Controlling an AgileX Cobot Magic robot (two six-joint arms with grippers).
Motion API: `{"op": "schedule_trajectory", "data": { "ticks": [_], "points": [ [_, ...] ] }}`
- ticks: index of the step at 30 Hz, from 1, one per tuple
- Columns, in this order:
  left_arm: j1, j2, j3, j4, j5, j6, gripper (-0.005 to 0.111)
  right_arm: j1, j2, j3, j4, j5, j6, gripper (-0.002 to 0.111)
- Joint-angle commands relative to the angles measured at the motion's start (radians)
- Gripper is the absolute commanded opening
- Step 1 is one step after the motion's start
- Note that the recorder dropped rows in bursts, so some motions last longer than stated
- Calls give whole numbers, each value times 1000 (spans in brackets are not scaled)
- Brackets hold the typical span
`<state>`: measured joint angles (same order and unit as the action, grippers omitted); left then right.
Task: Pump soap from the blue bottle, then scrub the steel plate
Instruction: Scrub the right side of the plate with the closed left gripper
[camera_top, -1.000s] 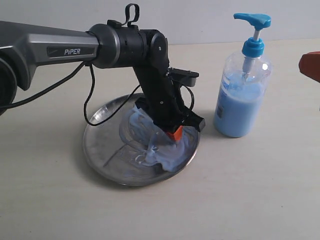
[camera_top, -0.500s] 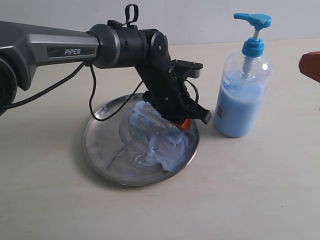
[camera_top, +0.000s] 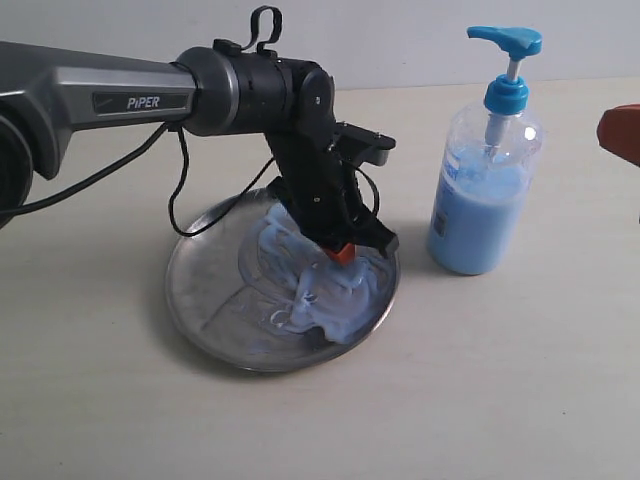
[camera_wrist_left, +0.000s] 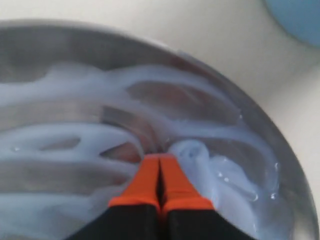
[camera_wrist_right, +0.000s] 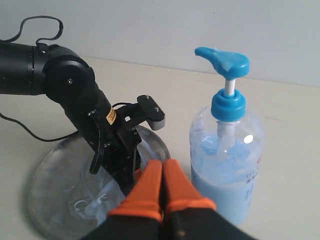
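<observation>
- The steel plate (camera_top: 200, 285) lies flat on the table (camera_top: 500, 390), left of centre in the exterior view. The blue bottle (camera_top: 478, 205) stands upright just beside its right rim, not touching as far as I can tell.
- The soap (camera_top: 325, 300) is spread in pale blue swirls over the bottle-side half of the plate. The half away from the bottle looks mostly bare steel.
- The left gripper (camera_top: 342, 252) is down in the plate, tilted, with its tips in the soap. The orange fingertips (camera_wrist_left: 142, 185) are pressed flat together, clenched on nothing I can see, with no sponge or cloth between them.
- In the left wrist view a thick blob sits right against the tips, and the smears run in arcs across the plate.
- The right gripper (camera_wrist_right: 162, 167) is clenched too and empty. It hangs out past the bottle, well apart from the plate.
- My read of the step: pumping looks done and scrubbing is on.
- Key relation: the plate is round, so there is no long axis to line up on. The bare steel lies away from the bottle as seen from the tips, so I'd drag the soap that way next. The left arm is nearer by far, with its tips down in the soap.
- Risk: the tips sit near the bottle-side rim. A stroke toward the bottle could push soap over the rim or shove the plate into the bottle.
</observation>
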<state>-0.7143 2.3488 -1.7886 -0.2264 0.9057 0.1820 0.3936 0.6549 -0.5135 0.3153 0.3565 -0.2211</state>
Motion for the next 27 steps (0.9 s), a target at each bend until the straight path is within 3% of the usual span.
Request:
{"op": "schedule_trajectory", "data": {
  "ticks": [1, 7, 13, 21, 27],
  "points": [
    [28, 0, -2, 17, 91, -7, 0, 1, -3, -1, -2, 8, -2, 0],
    [38, 0, -2, 8, 178, -7, 0, 1, -3, -1, -2, 8, -2, 0],
    [36, 0, -2, -180, 179, 58, 0, 1, -3, -1, -2, 8, -2, 0],
    [36, 0, -2, -233, 12, 60, 0, 1, -3, -1, -2, 1, -2, 0],
    [36, 0, -2, -163, -32, 46, 0, 1, -3, -1, -2, 1, -2, 0]
  ]
}}
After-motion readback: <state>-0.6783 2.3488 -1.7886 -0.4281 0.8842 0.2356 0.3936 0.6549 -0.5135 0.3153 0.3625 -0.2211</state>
